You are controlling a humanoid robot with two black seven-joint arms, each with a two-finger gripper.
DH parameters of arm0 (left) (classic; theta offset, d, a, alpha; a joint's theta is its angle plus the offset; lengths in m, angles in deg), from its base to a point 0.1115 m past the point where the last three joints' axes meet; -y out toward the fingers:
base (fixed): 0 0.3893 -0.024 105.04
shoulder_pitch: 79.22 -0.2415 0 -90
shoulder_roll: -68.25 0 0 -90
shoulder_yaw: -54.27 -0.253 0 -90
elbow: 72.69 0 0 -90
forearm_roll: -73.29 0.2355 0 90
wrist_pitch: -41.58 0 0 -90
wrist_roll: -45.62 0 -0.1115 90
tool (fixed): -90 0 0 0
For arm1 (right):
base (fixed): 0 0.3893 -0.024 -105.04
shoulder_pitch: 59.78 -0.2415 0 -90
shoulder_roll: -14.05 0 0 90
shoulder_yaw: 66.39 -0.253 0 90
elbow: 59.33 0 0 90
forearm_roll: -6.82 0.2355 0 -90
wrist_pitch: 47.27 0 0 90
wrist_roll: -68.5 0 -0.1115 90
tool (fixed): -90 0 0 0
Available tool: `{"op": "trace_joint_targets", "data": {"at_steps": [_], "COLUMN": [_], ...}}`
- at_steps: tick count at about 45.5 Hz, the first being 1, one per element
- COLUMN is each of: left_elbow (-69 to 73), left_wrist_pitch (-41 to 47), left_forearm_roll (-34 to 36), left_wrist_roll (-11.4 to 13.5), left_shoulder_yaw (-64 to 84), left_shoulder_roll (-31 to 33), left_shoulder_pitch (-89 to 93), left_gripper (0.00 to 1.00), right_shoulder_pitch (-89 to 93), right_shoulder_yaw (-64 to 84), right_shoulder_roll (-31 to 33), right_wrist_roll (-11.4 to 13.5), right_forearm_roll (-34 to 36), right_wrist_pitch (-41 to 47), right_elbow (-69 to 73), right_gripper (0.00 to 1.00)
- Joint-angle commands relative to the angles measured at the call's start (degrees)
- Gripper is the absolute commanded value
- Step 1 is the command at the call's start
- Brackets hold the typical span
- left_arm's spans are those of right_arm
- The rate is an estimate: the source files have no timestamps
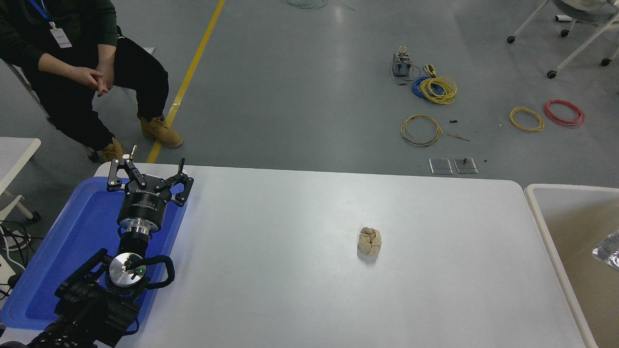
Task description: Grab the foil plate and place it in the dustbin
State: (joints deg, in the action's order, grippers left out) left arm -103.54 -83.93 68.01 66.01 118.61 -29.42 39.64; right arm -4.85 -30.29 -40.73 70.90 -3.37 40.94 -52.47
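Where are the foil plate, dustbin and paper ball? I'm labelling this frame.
foil plate (608, 250): head view, its crinkled silver corner at the right edge.
dustbin (541, 220): head view, cream rim.
paper ball (370, 240): head view, its middle.

Robotics lab or workshop, grey painted floor (300, 96), yellow floor line (193, 67), loose wire coils (437, 90)

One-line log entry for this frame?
foil plate: inside dustbin | left gripper: open, parked over blue tray | right arm: unseen

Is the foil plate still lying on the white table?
No, the foil plate shows inside the dustbin at the right edge, and the table carries the tan paper ball and the blue tray.
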Motion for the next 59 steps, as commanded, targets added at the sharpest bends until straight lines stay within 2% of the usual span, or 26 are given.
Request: {"op": "trace_joint_targets", "data": {"at_steps": [1, 9, 15, 25, 42, 49, 59], "left_elbow": [-0.1, 0.0, 0.0, 0.0, 0.0, 0.0, 0.0], "left_wrist_pitch": [0.0, 0.0, 0.0, 0.0, 0.0, 0.0, 0.0], "left_forearm_roll": [0.0, 0.0, 0.0, 0.0, 0.0, 0.0, 0.0], "left_wrist_roll": [0.0, 0.0, 0.0, 0.0, 0.0, 0.0, 0.0], "left_shoulder_yaw": [0.0, 0.0, 0.0, 0.0, 0.0, 0.0, 0.0], "left_shoulder_roll": [0.0, -0.1, 0.0, 0.0, 0.0, 0.0, 0.0], "left_shoulder_pitch": [0.0, 0.0, 0.1, 0.1, 0.1, 0.1, 0.1], "left_gripper": [1.00, 1.00, 1.00, 1.00, 1.00, 1.00, 1.00], "right_shoulder_pitch": [-0.8, -2.4, -10.3, -30.2, -50.6, -55.8, -66.9], "right_shoulder_yaw": [-0.1, 0.1, 2.3, 20.0, 28.8, 28.8, 28.8], "right_shoulder_roll": [0.0, -0.2, -0.1, -1.4, -14.6, -16.9, -16.6], "right_wrist_roll": [0.0, 0.0, 0.0, 0.0, 0.0, 0.1, 0.0], "right_forearm_roll": [0.1, 0.0, -0.9, -0.9, -0.9, -0.8, -0.9], "right_wrist_pitch": [-0.1, 0.1, 0.8, 1.3, 1.8, 9.3, 23.8], "right_elbow": [0.2, 0.8, 1.3, 11.0, 26.2, 28.7, 42.2], "right_gripper": [1.00, 1.00, 1.00, 1.00, 1.00, 1.00, 1.00]}}
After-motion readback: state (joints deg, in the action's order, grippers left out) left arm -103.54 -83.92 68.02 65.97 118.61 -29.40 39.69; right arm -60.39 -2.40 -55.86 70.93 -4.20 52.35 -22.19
